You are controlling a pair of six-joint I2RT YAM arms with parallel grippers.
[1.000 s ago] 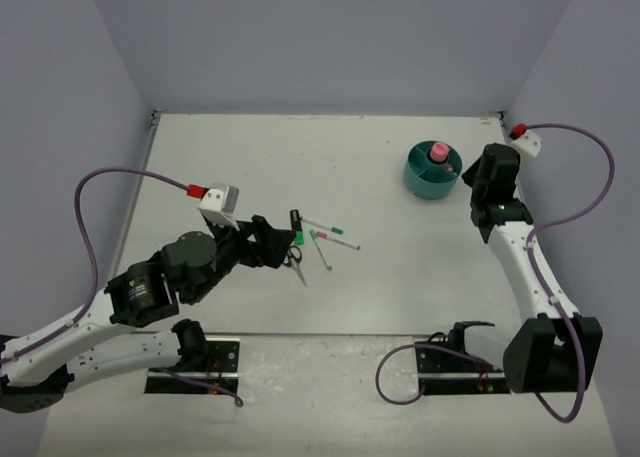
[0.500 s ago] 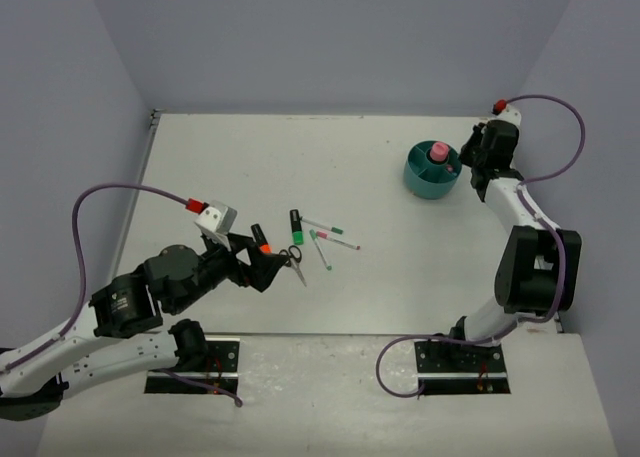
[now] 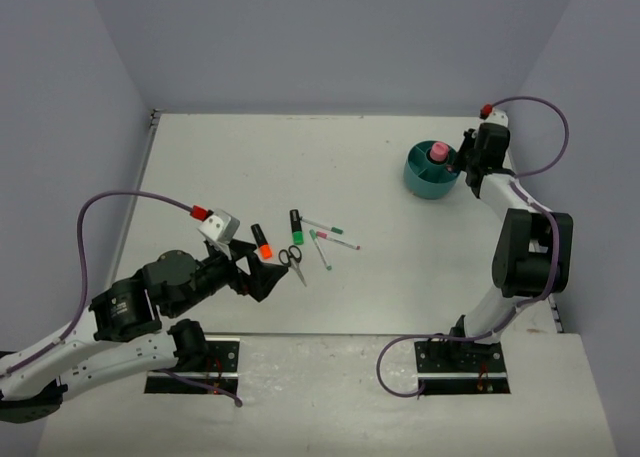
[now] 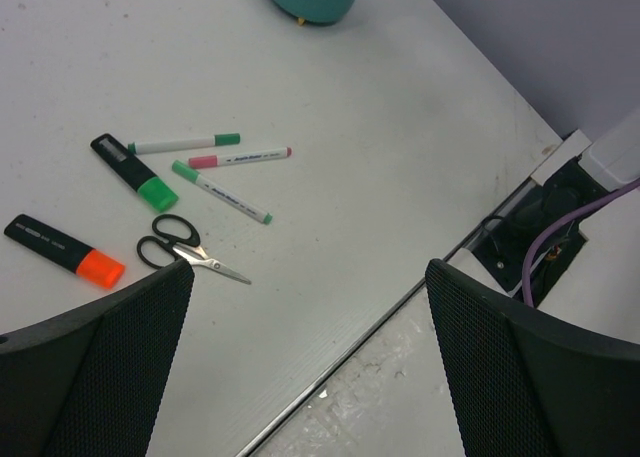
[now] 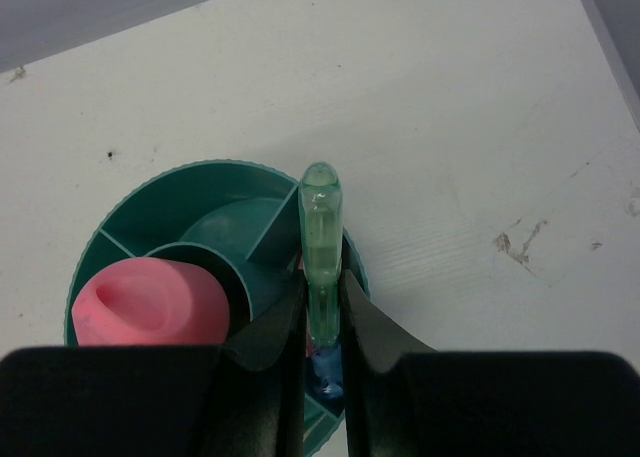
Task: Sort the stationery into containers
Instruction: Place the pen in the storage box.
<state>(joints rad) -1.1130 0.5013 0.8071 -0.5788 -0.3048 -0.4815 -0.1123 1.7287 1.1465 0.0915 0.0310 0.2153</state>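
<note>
Centrally, organizer (image 5: 130, 192) holds pink-capped bottle (image 5: 150, 302); right pincer (image 5: 322, 282) grips green pen (image 5: 321, 217); left pincer (image 4: 308, 267) released.

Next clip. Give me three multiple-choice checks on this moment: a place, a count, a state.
1. Where is the pink-capped bottle? A) inside the teal organizer B) outside it, upright C) outside it, tipped over
2. How many thin white pens lie on the table? A) one B) three C) five
3. The right hand is: A) open B) shut on a green pen-like item C) out of view
Key: 1A, its cap sits within the rim; 2B, the left wrist view shows three; 3B, the right wrist view shows it pinched.
</note>
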